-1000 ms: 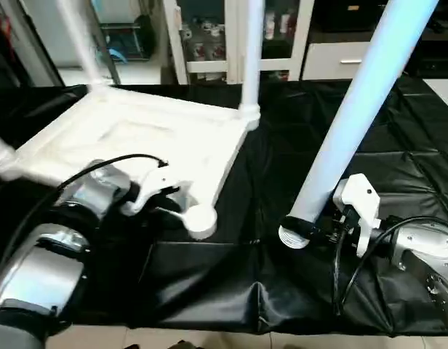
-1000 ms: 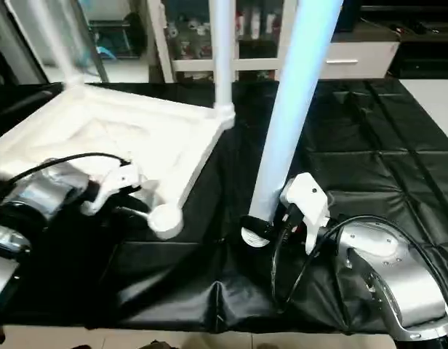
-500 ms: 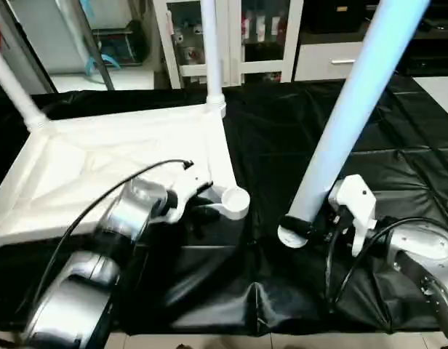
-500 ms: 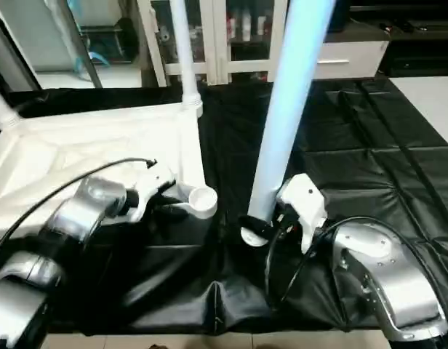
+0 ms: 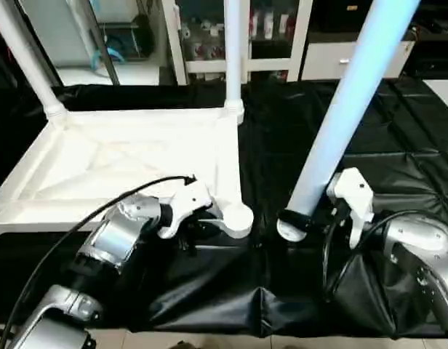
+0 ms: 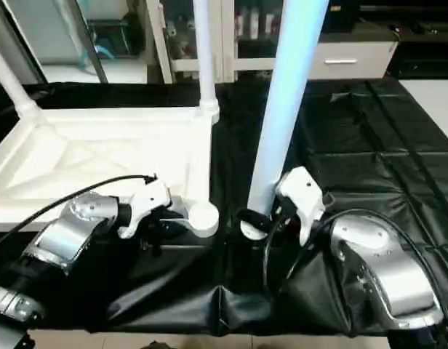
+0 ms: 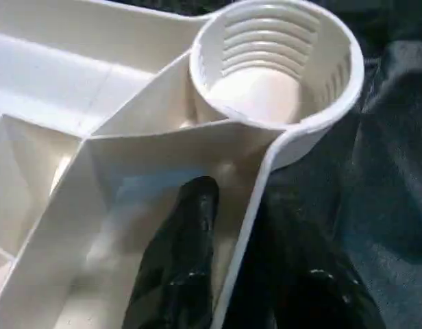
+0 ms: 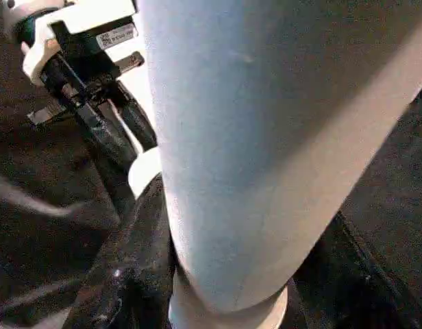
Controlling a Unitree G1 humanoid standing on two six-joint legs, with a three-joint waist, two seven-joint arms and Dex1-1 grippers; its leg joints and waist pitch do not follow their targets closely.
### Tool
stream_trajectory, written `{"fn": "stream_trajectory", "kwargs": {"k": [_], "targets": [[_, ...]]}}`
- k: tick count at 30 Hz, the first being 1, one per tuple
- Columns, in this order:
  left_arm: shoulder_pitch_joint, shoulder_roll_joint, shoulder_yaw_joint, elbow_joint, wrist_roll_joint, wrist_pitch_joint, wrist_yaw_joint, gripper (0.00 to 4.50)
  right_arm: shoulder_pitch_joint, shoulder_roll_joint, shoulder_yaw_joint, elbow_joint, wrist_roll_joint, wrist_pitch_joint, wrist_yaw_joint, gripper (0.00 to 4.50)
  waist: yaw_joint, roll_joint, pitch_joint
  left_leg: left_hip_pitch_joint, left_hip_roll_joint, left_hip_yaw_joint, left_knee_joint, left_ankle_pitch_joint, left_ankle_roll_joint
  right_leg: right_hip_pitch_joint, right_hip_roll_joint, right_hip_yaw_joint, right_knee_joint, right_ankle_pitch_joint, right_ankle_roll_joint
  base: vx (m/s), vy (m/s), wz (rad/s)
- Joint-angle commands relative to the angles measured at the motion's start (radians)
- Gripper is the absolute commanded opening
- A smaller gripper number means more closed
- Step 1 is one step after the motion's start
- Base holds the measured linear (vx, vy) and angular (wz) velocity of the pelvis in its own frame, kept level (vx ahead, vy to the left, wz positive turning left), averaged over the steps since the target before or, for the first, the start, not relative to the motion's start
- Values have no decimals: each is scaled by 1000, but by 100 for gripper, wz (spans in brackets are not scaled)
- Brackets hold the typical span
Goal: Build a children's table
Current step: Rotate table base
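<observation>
The left gripper [image 7: 228, 274] pinches the rim wall of the upturned white plastic square tabletop [image 5: 129, 163], one black finger [image 7: 180, 253] inside the ribbing, just beside its empty round corner socket [image 7: 276, 62]. The right gripper [image 5: 311, 222] clasps the thick end of a long white tapered tube leg [image 5: 348, 109], held tilted, close to that socket. Two more legs [image 5: 233, 51] stand in the far corners. All rests on a wrinkled black-covered work table [image 5: 398, 153]; white glass-fronted cabinets [image 5: 282, 33] stand behind it.
</observation>
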Motion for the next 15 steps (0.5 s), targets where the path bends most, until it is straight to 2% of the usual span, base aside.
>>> {"fn": "stream_trajectory", "kwargs": {"k": [1,2,4,5,6,7,9,10,15], "targets": [[5,-18,10,1,-30,-31,27,147,-26,10,-14,11,16,-6,12,186,-1,-33,-63,10,90,-41,-76,18,132,35,-93,40,-63,62,-280,0,0,0],[-3,-21,11,21,-14,-75,58,151,-38,15,-17,20,23,-3,14,186,5,-35,-67,10,90,-40,-72,43,151,34,-93,38,-58,93,-282,0,0,0],[-7,-21,9,32,-4,-91,69,166,-45,19,-19,26,29,0,14,186,10,-34,-74,7,89,-41,-64,82,168,33,-91,37,-48,144,-284,0,0,0],[-5,-13,1,33,4,-96,64,166,-54,26,-24,33,37,5,11,186,10,-38,-75,4,92,-42,-62,111,184,30,-89,36,-43,182,-282,0,0,0],[-3,-5,-7,31,10,-98,58,166,-63,32,-32,37,47,14,6,186,11,-38,-73,4,92,-42,-62,114,189,28,-90,35,-42,186,-283,0,0,0],[0,1,-12,27,15,-99,54,166,-69,38,-42,39,58,23,0,186,11,-37,-72,5,92,-42,-63,98,190,27,-91,34,-44,169,-285,0,0,0],[6,14,-19,12,18,-90,42,166,-83,50,-67,41,91,47,-8,186,11,-40,-69,9,94,-42,-68,65,169,27,-90,34,-47,131,-291,0,0,0],[9,19,-17,3,12,-82,33,166,-90,55,-80,43,107,59,-11,186,11,-38,-69,9,95,-41,-69,62,164,27,-91,34,-48,127,-293,0,0,0],[13,47,-5,-16,-30,-114,-24,166,-112,52,-112,62,146,86,4,186,14,-41,-72,11,91,-39,-66,77,149,28,-90,34,-42,165,-304,0,0,0]]}}
